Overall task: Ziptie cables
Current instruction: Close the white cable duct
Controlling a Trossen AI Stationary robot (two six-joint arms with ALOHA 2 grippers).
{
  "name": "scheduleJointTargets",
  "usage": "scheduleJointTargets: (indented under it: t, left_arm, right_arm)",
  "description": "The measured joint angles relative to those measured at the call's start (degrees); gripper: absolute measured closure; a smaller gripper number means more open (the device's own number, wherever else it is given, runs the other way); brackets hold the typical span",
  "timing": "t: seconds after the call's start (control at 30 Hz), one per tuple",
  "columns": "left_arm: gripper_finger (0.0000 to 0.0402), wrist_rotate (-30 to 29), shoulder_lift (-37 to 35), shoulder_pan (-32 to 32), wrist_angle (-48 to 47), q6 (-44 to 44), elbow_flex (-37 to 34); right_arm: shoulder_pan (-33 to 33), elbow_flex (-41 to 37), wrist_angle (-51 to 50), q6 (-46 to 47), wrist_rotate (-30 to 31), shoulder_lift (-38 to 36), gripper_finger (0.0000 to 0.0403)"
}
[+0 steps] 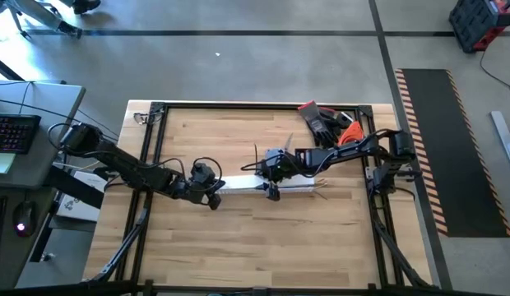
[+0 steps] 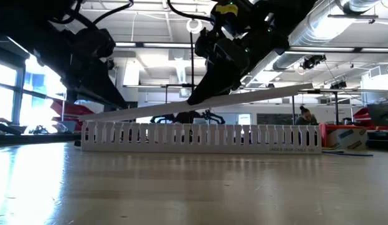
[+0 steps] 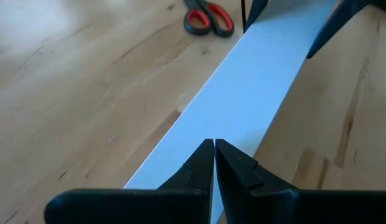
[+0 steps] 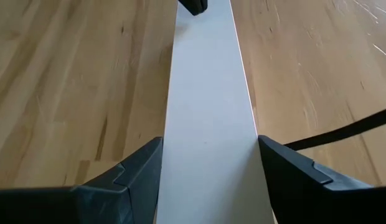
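Observation:
A flat white strip [image 2: 263, 95] lies tilted over the white comb-slotted duct [image 2: 200, 139], which stands on the table. The strip's left end rests low on the duct and its right end stands higher. My right gripper [image 1: 271, 187] holds the strip near its middle. My left gripper [image 1: 212, 197], shut, sits over the strip's left end. One thin dark wire [image 4: 342, 130] shows beside the strip in the right wrist view. The rest of the cables are hidden. My left gripper [image 3: 215, 149] comes slanting down from the table's left, its shut fingertips [image 3: 205, 158] on the top face of the strip's left end [image 3: 199, 134]. That end lies low on the duct. My right gripper [image 4: 208, 168] pinches the strip across its width, one finger [image 4: 140, 171] on each long edge [image 4: 168, 149], coming slanting from above on the right. The strip sits tilted in the hold, its right part raised off the duct.
Red-handled scissors [image 3: 208, 18] lie on the wood beyond the strip. Black and orange gloves [image 1: 325, 123] sit near the table's far right corner. A black frame [image 1: 238, 105] borders the table. Bare wood [image 1: 255, 238] stretches toward the near edge.

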Motion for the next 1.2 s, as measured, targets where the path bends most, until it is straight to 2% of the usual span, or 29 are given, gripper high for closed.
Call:
scheduleJointTargets:
  t: [0.27, 0.7, 1.2]
  left_arm:
    - [0.0402, -0.05, 2.32, 0.0, 0.17, -1.66, 0.0]
    - [0.0402, 1.91, 0.1, -0.02, 0.58, -1.51, 0.0]
    - [0.0402, 1.43, 1.98, -0.04, 1.62, -2.6, 0.02]
  right_arm:
    - [0.17, 0.0, -0.7, -0.26, -0.08, 0.0, 0.0189]
    - [0.48, 0.0, 0.95, -1.51, -0.21, -0.33, 0.0189]
    - [1.18, 0.0, -0.47, -1.59, 0.33, -0.33, 0.0189]
